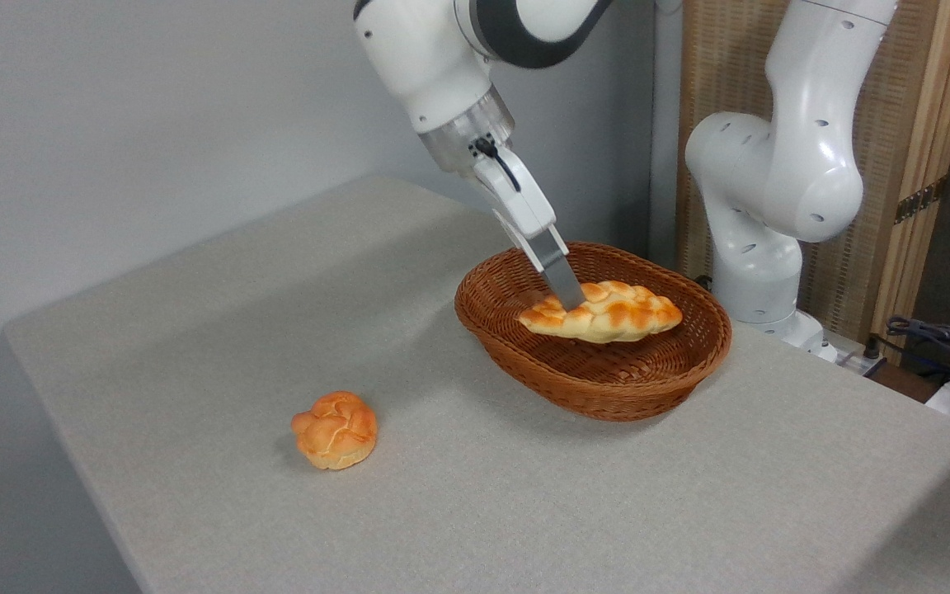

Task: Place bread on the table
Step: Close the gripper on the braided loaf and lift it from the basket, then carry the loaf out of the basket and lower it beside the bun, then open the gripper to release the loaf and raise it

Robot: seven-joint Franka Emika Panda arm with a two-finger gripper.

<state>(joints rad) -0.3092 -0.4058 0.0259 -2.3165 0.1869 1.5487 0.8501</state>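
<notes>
The jaws (pixel 571 304) are clenched on the bread (pixel 601 312), somewhat left of its middle. The long braided loaf hangs level over the inside of the basket (pixel 599 388). It seems to be lifted off the basket floor, with its right end close to the far rim, but I cannot tell if that end touches the wicker or not.

About how the bread will handle, I judge the following. It stays straight though it is held off its middle, so it is probably light and quite stiff, maybe an imitation loaf. The surface looks smooth and a little shiny, so it could slip or turn between the jaws, because most of its length is on the right of the grip. A hold closer to the middle, in one of the grooves of the braid, would be more safe, since there the jaws sit in a hollow. With the present hold, a slow and steady move is better, and the loaf must pass over the basket rim without knocking it.

The worktop (pixel 195 330), covered in grey-beige cloth, has much free place to the left of the basket. A small round bun (pixel 335 430) lies there, well apart from the basket, so the bread should go down not on top of it.
</notes>
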